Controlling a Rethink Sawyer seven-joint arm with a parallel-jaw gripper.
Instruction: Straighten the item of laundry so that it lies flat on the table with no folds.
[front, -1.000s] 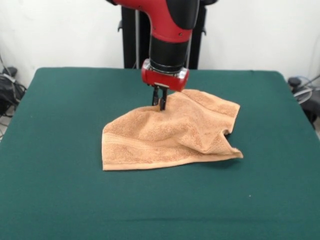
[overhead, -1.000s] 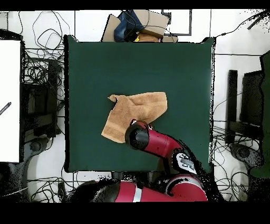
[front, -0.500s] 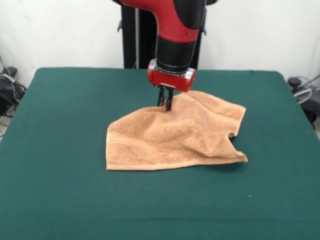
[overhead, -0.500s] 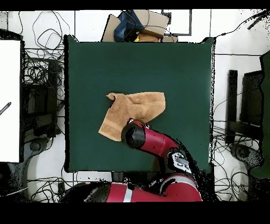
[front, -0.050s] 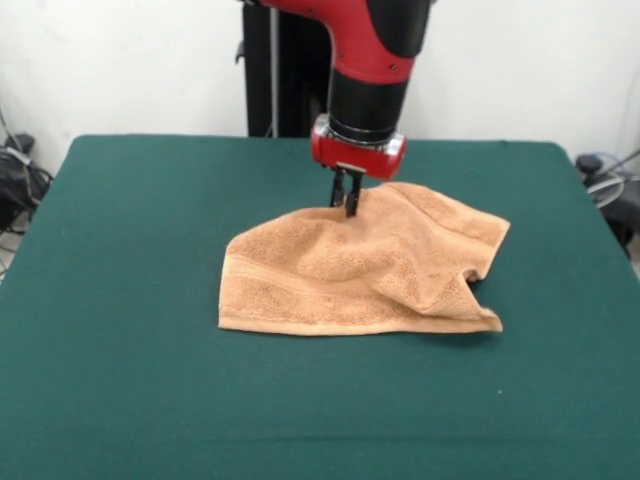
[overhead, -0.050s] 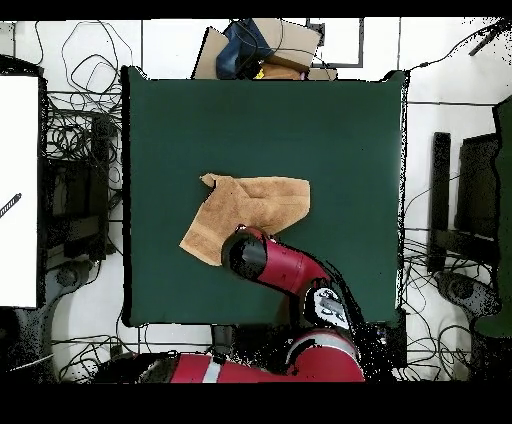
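The gripper (front, -0.050s: 351, 207) is pinched together on the far edge of the orange-tan terry towel (front, -0.050s: 370, 268), holding a tented peak of cloth just off the green table (front, -0.050s: 120, 380) while the rest lies rumpled around the middle of the table, with a woven band along its 6 o'clock hem. The step in hand looks like a drag to spread the cloth, since the corner at 4 o'clock is curled under with a dark pocket beneath it. The next move probably calls for setting this edge down, then pulling that tucked corner outward toward 4 o'clock.
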